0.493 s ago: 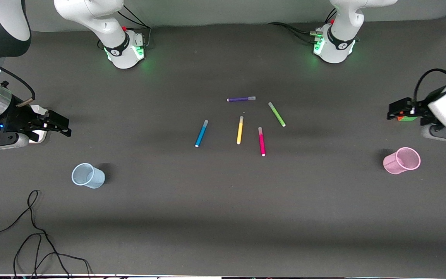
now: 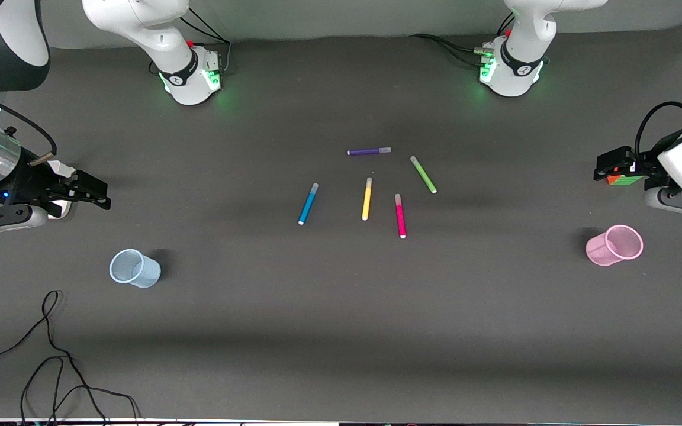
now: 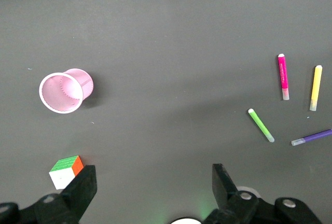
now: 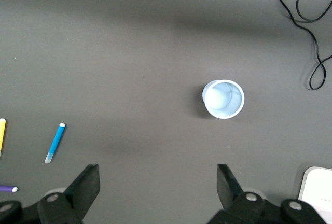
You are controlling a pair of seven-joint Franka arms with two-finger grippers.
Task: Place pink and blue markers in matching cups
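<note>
Table: dark grey surface (image 2: 341, 331) with five pens near its middle and a cup toward each end.
Blue marker: the blue marker (image 2: 308, 203) lies flat, its pale cap pointing to about one o'clock in the front view; it is the pen closest to the right arm's end of the table.
Pink marker: the pink marker (image 2: 400, 216) lies flat with its cap at twelve o'clock and its white tip at six o'clock in the front view (it is the pen nearest the front camera).
Other pens: the yellow pen (image 2: 367, 199) lies between the two markers, touching neither; the green pen (image 2: 423, 174) slants from eleven to five o'clock; the purple pen (image 2: 369, 151) lies crosswise, farthest from the front camera.
Blue cup: the blue cup (image 2: 134, 268) stands upright toward the right arm's end, well apart from the pens.
Pink cup: the pink cup (image 2: 614, 245) stands upright toward the left arm's end, also well apart from the pens.
Left gripper: the left gripper (image 3: 150, 187) hangs above the table near the pink cup, fingers spread wide and holding nothing; a small colour cube (image 3: 67, 171) lies just under it.
Right gripper: the right gripper (image 4: 155, 185) hangs above the table near the blue cup, fingers spread wide, holding nothing.
Cable: a loose black cable (image 2: 51, 355) lies on the table nearer the front camera than the blue cup.
</note>
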